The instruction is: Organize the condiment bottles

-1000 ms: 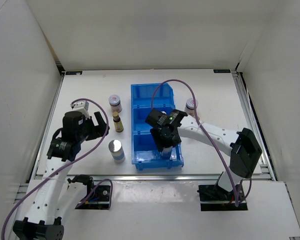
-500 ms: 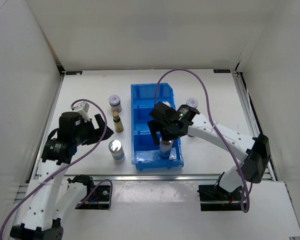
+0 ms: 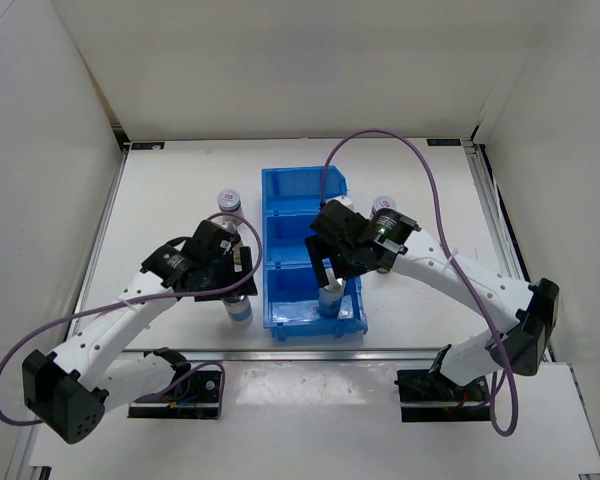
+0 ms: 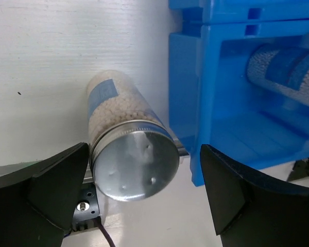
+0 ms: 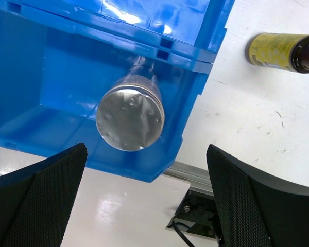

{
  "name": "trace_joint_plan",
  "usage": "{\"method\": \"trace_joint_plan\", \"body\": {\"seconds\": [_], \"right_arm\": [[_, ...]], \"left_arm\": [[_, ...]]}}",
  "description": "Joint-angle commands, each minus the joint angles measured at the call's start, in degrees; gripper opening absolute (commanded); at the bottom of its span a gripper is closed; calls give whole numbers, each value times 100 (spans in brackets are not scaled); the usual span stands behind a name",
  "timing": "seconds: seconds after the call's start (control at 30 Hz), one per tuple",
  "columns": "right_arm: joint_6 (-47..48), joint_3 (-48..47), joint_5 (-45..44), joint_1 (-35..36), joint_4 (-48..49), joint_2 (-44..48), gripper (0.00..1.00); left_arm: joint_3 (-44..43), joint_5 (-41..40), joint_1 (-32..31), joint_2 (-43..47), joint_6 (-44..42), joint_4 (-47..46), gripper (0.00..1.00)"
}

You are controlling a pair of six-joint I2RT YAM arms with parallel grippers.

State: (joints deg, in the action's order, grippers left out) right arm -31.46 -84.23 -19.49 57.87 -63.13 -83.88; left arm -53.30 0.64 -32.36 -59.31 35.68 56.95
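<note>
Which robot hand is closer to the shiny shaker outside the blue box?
Left. The left gripper hovers open right over that shaker; the right gripper hovers over the other shaker inside the blue bin.

Plain white walls (image 3: 280,60) enclose a white desk (image 3: 175,185) on three sides; metal rails (image 3: 487,205) edge it; light even.

shaker 1 (image 5: 130,112): upright inside blue bin (image 5: 41,77) | shaker 2 (image 4: 131,154): upright just beside bin | both silver-lidded
</note>
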Motion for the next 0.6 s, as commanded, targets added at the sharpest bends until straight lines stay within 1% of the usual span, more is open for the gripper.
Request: {"method": "trace_joint_plan", "body": {"seconds": [0.0,0.07,0.23,0.33,0.37,0.4,0.5,0.57], "right_arm": [[-27,3,-205,5,-172,267,100],[-27,55,-258,5,-173,328,100],[-27,160,-310,5,-173,390,100],[-79,161,-362,5,-226,442,100],[-79,161,-363,5,-226,442,100],[-79,161,-433,5,-226,442,100],[-79,161,-547,5,-278,626,100],[-79,109,-600,-47,-357,696,100]], "left_arm": [[-85,-679,-165,-124,281,44,99],[-5,-890,-165,-177,281,44,99],[135,-961,-165,-396,281,44,99],[75,-961,-165,-450,221,-17,75],[-57,-961,-165,-511,159,-17,61],[-154,-961,-165,-511,158,-17,37],[-733,-1057,-226,-844,97,298,23],[-1356,-1293,-288,-898,97,693,23]]}}
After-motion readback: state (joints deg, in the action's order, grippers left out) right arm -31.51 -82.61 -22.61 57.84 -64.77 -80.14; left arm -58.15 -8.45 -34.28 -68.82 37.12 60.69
